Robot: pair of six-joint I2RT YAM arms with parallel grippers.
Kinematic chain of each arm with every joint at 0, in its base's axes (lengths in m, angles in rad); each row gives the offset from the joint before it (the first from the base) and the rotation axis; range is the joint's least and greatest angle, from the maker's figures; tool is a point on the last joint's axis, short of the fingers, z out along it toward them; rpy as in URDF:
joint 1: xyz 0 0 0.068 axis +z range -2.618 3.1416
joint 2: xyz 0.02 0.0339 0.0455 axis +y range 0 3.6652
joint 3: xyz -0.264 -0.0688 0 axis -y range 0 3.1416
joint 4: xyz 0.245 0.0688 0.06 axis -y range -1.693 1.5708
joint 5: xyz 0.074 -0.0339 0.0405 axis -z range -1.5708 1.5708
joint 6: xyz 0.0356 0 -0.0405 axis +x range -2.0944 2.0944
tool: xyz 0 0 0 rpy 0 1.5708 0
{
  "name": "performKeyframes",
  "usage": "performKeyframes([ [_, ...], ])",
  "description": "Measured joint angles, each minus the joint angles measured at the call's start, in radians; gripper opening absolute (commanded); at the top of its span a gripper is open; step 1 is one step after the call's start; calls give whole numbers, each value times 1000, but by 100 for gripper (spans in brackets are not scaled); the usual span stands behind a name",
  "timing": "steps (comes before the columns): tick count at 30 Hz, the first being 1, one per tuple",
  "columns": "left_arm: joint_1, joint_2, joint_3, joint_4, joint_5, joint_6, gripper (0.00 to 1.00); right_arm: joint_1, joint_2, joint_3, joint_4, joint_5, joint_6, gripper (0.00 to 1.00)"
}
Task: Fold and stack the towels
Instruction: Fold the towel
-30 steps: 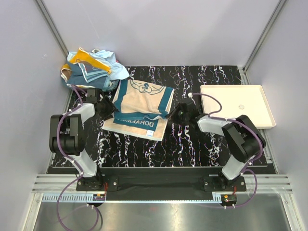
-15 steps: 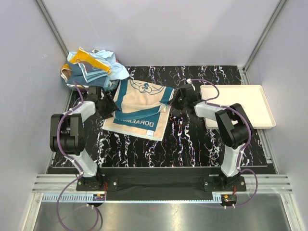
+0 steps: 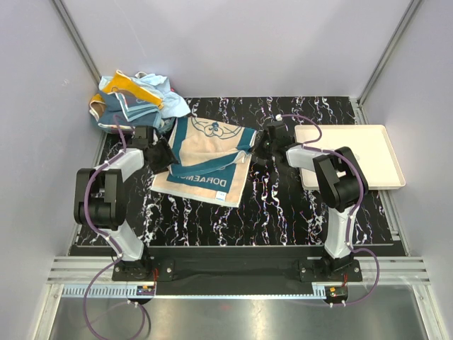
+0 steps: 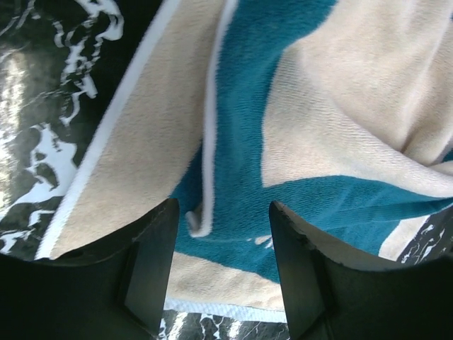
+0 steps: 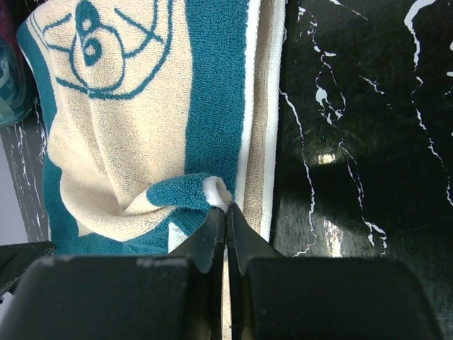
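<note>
A teal towel with a beige centre lies partly folded in the middle of the black marbled table. My right gripper is at the towel's right edge, shut on a lifted teal corner with a white hem. My left gripper is at the towel's left edge. It is open, and a folded white-hemmed corner lies on the towel between its fingers. More towels sit in a crumpled heap at the back left, in light blue, teal and orange-yellow.
A white tray rests at the right side of the table, just behind my right arm. Grey walls close in the back and both sides. The heap of towels lies close behind my left arm.
My right gripper has moved back along the towel's right edge, staying shut. My left gripper has stayed at the towel's left edge.
</note>
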State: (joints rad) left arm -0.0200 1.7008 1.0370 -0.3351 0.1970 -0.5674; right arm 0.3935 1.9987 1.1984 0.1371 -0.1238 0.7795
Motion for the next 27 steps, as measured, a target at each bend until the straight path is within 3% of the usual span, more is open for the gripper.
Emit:
performKeyframes([
  [12,-54,-5,-26,68,4,12,63,-3,0,0,12,-27,-6,0],
  [27,-58,-132,-147,103,23,-61,62,-10,0,0,16,-37,-17,0],
])
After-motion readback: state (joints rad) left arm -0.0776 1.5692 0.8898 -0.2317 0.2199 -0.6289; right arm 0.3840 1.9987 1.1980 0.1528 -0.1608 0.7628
